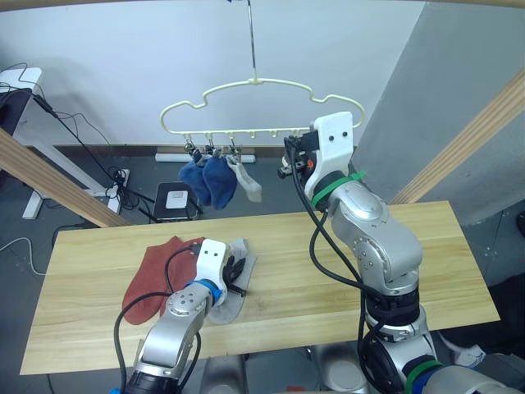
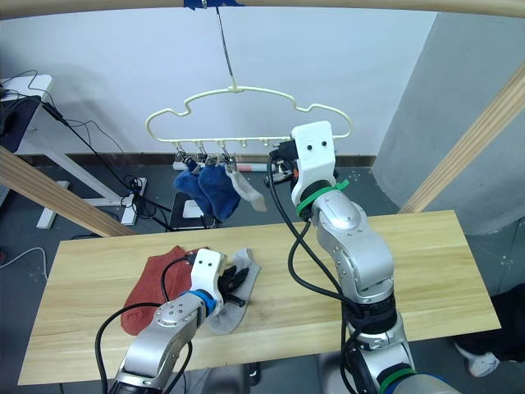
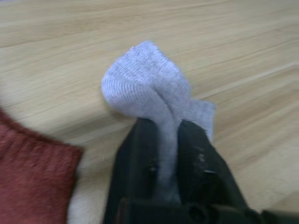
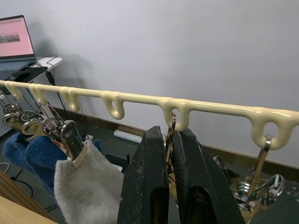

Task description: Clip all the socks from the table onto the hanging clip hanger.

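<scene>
**Left gripper pinching a grey sock on the table, right gripper closed on a hanger clip**

The clip hanger [image 1: 254,103] hangs by its thin hook above the far edge of the table [image 1: 394,246]. Under the left part of its bar, three socks are already clipped side by side: two blue socks [image 1: 209,179] and, just right of them, a light grey sock [image 1: 248,185]. Past two empty loops, the loops further right along the bar carry bare metal clips.

On the table, below and left of the hanger, two rust-red socks [image 1: 156,275] lie overlapping. Touching their right edge lies a second grey sock [image 2: 234,308], flat on the planks. The left gripper [image 1: 232,273] rests on it; the left wrist view shows what the head views hide: its two black fingers [image 3: 196,158] are pressed together on a raised fold of the grey fabric [image 3: 145,88], with the red sock's edge just beside.

The right gripper [image 1: 289,160] is raised to the hanger's bar, near its right end. The right wrist view shows its fingers [image 4: 145,177] nearly closed around a thin metal clip [image 4: 171,135] hanging from one loop, with another clip [image 4: 259,161] dangling from the next loop along.

Behind the table, below the hanger, cables and a power strip [image 1: 115,185] lie on the dark floor, and slanted wooden posts [image 1: 49,176] cross either side.
</scene>
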`<state>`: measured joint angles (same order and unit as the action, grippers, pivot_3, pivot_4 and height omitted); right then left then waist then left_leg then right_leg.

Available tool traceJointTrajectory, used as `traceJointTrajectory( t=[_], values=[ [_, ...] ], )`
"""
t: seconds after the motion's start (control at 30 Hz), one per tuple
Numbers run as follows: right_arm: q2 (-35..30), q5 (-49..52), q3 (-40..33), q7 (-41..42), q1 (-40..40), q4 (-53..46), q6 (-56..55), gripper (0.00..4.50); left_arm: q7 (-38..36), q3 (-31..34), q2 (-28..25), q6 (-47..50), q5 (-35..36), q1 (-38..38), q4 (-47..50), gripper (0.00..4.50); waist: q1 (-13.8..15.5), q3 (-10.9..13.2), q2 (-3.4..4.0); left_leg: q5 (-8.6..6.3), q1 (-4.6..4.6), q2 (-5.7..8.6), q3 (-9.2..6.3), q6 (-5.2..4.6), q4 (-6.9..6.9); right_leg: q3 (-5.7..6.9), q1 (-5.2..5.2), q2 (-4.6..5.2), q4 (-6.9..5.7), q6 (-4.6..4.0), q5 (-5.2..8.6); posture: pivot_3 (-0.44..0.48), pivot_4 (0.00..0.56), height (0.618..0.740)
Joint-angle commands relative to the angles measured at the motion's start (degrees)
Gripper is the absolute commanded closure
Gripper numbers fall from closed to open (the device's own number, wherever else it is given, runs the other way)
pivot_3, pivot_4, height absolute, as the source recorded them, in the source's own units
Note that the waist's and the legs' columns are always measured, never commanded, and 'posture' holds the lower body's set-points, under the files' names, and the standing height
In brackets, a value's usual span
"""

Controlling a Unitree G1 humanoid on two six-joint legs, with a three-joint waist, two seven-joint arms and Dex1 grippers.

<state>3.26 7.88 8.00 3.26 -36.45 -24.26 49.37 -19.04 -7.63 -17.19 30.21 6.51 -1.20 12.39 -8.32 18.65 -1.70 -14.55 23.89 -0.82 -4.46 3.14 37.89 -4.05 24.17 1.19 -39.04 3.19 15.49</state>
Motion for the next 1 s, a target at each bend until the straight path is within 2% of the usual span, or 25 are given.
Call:
traceJointTrajectory(
  t=[0.03, 0.2, 0.43, 1.0],
  values=[
    [0.5, 0.2, -0.1, -0.2, -0.7, -1.5, -1.1, 4.50, -6.5, -1.7, -2.9, -12.5, -0.6, 1.2, 1.6, 4.48, 0.0, 0.0, 0.00, 0.00, 0.01, 0.00, 0.01, 0.00, 0.00, 0.01, 0.00, 0.00, 0.00, 0.00, 0.00, -0.235, 0.307, 0.740],
    [0.5, 0.3, -0.5, -0.2, -1.4, -1.7, -1.0, 4.50, -14.2, -2.8, -1.7, -23.4, 2.3, 9.1, -0.1, 4.48, 0.3, 0.0, 0.00, 0.00, 0.03, 0.05, 0.03, 0.00, 0.02, 0.01, 0.00, 0.06, 0.01, 0.00, 0.00, -0.239, 0.307, 0.740],
    [0.7, 0.3, -0.6, -0.3, -1.7, -1.9, -1.1, 4.50, -13.0, -2.2, 3.8, -24.6, 3.2, 16.2, -2.8, 4.48, -0.7, 0.0, 0.00, 0.00, 0.06, 0.04, 0.10, -0.01, 0.00, 0.01, 0.02, 0.01, 0.07, 0.02, 0.00, -0.250, 0.301, 0.740],
    [0.7, 0.4, -0.3, -0.2, -1.4, -2.0, -0.8, 4.50, -12.0, 1.0, 7.6, -23.6, 6.5, 18.5, -5.7, 4.48, -1.4, 0.0, 0.00, 0.00, 0.05, 0.05, 0.05, -0.01, 0.02, 0.00, 0.00, -0.02, 0.02, 0.02, 0.00, -0.256, 0.291, 0.740]
  ],
)
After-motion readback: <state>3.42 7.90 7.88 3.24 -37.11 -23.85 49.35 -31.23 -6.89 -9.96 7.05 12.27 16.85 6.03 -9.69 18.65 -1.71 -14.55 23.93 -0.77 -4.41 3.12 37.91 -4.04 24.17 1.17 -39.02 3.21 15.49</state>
